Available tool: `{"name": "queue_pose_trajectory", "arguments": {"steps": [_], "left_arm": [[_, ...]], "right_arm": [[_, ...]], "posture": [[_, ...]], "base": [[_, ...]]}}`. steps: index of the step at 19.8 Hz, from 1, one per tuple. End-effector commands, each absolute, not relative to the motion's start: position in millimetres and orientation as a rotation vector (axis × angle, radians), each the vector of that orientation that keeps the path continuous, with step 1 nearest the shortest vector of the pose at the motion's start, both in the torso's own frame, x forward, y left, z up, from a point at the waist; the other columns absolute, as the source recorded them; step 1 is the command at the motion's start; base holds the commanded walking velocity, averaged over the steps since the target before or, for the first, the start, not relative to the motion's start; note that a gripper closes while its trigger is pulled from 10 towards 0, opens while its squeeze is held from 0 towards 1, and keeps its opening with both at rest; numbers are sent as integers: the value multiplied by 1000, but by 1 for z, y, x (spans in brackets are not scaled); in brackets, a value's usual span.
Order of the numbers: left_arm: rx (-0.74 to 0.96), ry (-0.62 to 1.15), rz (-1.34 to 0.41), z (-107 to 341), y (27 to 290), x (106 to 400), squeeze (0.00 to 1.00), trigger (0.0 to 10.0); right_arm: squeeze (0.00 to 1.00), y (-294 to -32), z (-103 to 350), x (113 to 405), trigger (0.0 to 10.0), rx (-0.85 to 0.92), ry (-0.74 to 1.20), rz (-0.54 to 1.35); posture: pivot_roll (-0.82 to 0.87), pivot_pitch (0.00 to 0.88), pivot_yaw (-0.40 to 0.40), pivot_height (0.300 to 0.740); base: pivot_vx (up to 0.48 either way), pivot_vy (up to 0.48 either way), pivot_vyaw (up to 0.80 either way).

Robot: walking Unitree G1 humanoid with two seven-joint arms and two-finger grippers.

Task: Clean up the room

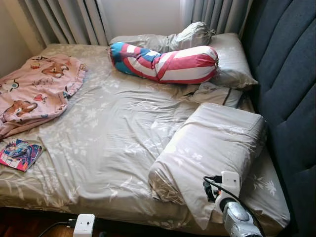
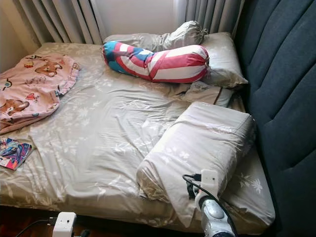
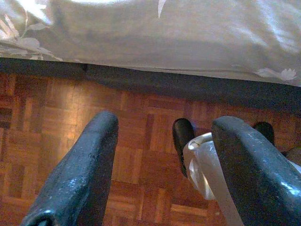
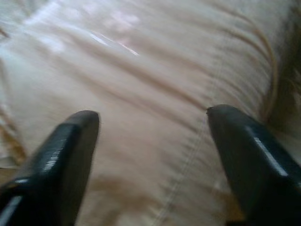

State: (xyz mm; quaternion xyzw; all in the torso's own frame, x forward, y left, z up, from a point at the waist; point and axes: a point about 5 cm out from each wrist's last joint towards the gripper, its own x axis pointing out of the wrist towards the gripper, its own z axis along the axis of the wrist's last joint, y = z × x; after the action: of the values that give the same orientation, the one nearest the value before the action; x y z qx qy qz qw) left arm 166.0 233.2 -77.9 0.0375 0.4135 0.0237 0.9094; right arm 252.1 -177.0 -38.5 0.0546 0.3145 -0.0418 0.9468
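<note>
A beige pillow (image 1: 210, 150) lies askew at the near right of the bed (image 1: 113, 148). My right arm (image 1: 237, 212) reaches over the pillow's near corner. In the right wrist view my right gripper (image 4: 153, 115) is open, its fingers (image 4: 61, 155) spread just above the pillow fabric (image 4: 155, 61). A pink patterned blanket (image 1: 34, 91) is bunched at the bed's left side. A colourful booklet (image 1: 19, 154) lies near the left front edge. My left gripper (image 3: 164, 125) hangs open and empty over the wood floor (image 3: 56, 108) by the bed's edge.
A red, white and blue striped bolster (image 1: 165, 61) lies at the far side of the bed in front of two more pillows (image 1: 232, 59). A dark padded headboard (image 1: 291, 84) runs along the right. Curtains (image 1: 64, 19) hang behind.
</note>
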Motion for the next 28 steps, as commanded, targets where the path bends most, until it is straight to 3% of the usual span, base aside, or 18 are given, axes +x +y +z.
{"name": "queue_pose_trajectory", "arguments": {"steps": [1, 2, 12, 17, 28], "left_arm": [[75, 890, 43, -82, 233, 158, 0, 10000], [74, 891, 43, -82, 232, 157, 0, 10000], [81, 896, 35, -82, 237, 154, 0, 10000], [87, 900, 35, -82, 240, 153, 0, 10000], [101, 848, 11, -77, 247, 152, 0, 10000]], "right_arm": [[647, -179, -47, 245, 10000, 163, 721, -120], [0, -176, -49, 243, 10000, 193, 751, -103], [0, -185, -58, 232, 10000, 208, 855, -210], [0, -179, -59, 233, 10000, 301, 875, -214], [0, -173, -69, 217, 10000, 297, 898, -237]], "posture": [[-24, 81, 0, 740], [-24, 81, 0, 740], [-3, 100, 21, 740], [17, 108, 28, 740], [67, 171, 62, 740]], "base": [[0, 0, 0], [0, 0, 0], [0, 0, 0], [0, 0, 0], [0, 0, 0]]}}
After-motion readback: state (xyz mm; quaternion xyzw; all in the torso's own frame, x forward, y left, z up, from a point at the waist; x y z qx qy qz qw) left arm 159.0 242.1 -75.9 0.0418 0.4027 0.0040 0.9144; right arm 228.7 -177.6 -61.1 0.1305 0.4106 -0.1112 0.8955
